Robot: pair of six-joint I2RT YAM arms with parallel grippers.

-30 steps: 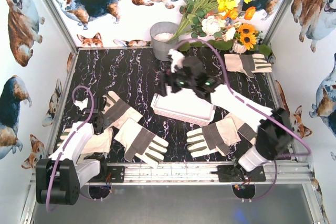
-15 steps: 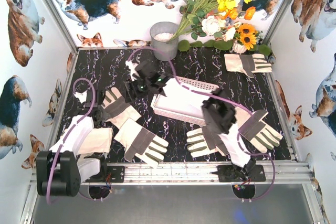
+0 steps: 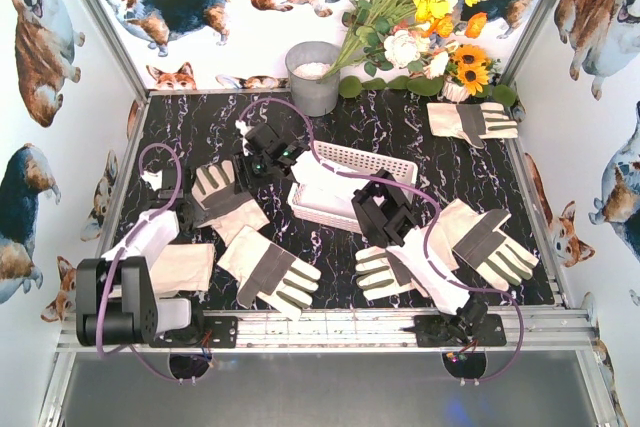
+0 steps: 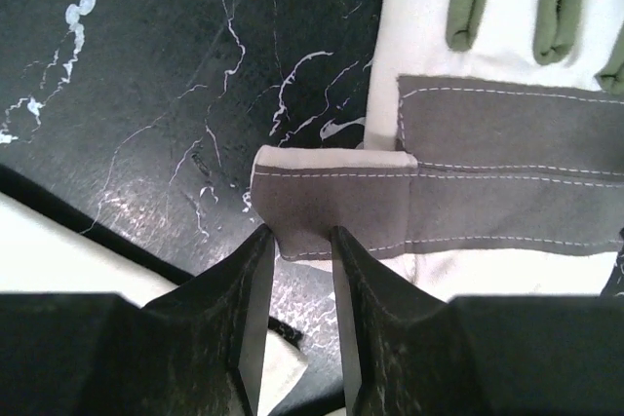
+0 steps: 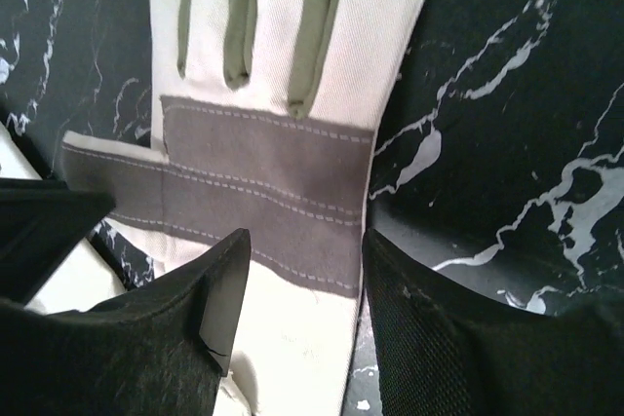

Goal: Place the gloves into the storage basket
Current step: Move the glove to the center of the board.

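Right gripper (image 5: 304,241) is part open, empty, above a twill glove (image 5: 263,172) with stitched grey patches. The glove lies flat on the veined black table (image 3: 200,137), left of the white lattice basket (image 3: 370,159), fingers pointing far-left. Left gripper (image 4: 299,233) is narrowly parted at its thumb, gripping nothing.

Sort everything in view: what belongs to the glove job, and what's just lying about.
Job in hand:
- gloves, several lying scattered, one off in the far right corner
- storage basket

Just lying about:
- grey metal bucket
- flower bouquet
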